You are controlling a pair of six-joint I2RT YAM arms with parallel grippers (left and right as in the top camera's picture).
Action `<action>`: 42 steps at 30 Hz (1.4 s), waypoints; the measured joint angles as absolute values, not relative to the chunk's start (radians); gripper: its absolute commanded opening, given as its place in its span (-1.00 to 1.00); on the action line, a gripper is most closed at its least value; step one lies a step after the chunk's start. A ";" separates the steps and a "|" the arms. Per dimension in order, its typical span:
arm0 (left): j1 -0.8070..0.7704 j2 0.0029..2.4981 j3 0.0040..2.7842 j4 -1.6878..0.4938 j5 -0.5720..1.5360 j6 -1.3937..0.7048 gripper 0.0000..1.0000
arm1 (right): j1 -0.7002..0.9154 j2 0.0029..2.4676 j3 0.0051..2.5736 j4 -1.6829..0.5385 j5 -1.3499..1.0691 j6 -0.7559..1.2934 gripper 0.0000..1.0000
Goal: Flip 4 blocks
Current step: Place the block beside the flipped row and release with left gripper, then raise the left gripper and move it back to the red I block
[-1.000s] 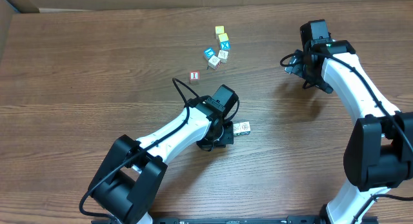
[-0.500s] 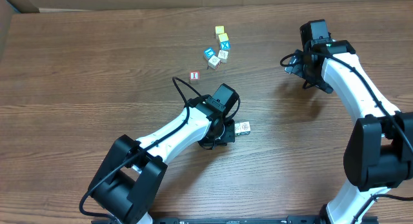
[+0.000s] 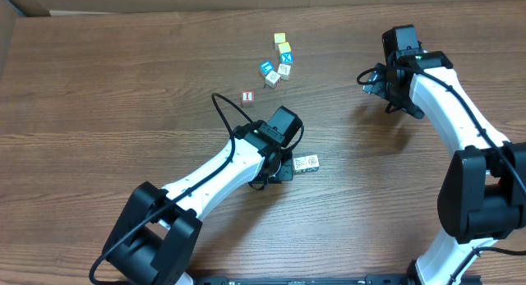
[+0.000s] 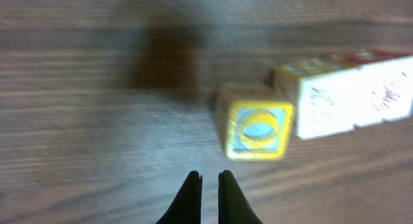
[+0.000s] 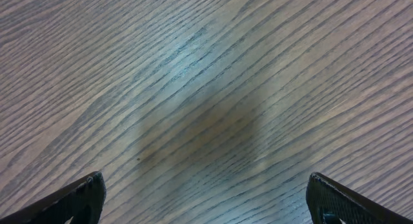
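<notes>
The left fingers [image 4: 188, 199] meet, empty, near a yellow-faced cube [image 4: 255, 130].

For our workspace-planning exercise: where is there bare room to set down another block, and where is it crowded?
Free: the table left of the red-and-white block; the strip between the block cluster and the right gripper. Crowded: that cluster, and the cream blocks by the left gripper.

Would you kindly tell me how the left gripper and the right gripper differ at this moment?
The left gripper is shut, jaws nearly touching; the right gripper stands wide open. The left gripper hangs just short of a yellow-framed block and the pale block beside it; the right gripper has only bare table beneath it, far from any block. Both have dark fingers and hold nothing.
</notes>
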State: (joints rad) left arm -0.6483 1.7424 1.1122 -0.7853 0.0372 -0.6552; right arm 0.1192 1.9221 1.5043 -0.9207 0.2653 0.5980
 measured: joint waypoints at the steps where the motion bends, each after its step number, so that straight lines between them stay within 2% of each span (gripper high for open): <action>1: -0.648 1.744 1.112 -0.778 0.018 -0.655 -0.92 | 0.119 1.922 1.504 -0.920 0.265 0.598 1.00; 21: -0.648 1.802 1.112 -0.747 0.086 -0.655 -0.91 | 0.119 1.922 1.504 -0.921 0.266 0.598 1.00; 42: -0.648 1.801 1.113 -0.728 0.053 -0.654 -0.92 | 0.120 1.922 1.504 -0.920 0.265 0.599 1.00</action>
State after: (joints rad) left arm -0.6479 1.8011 1.1126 -0.7280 0.0528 -0.6544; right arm 0.1196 1.9221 1.5043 -0.9203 0.2653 0.5987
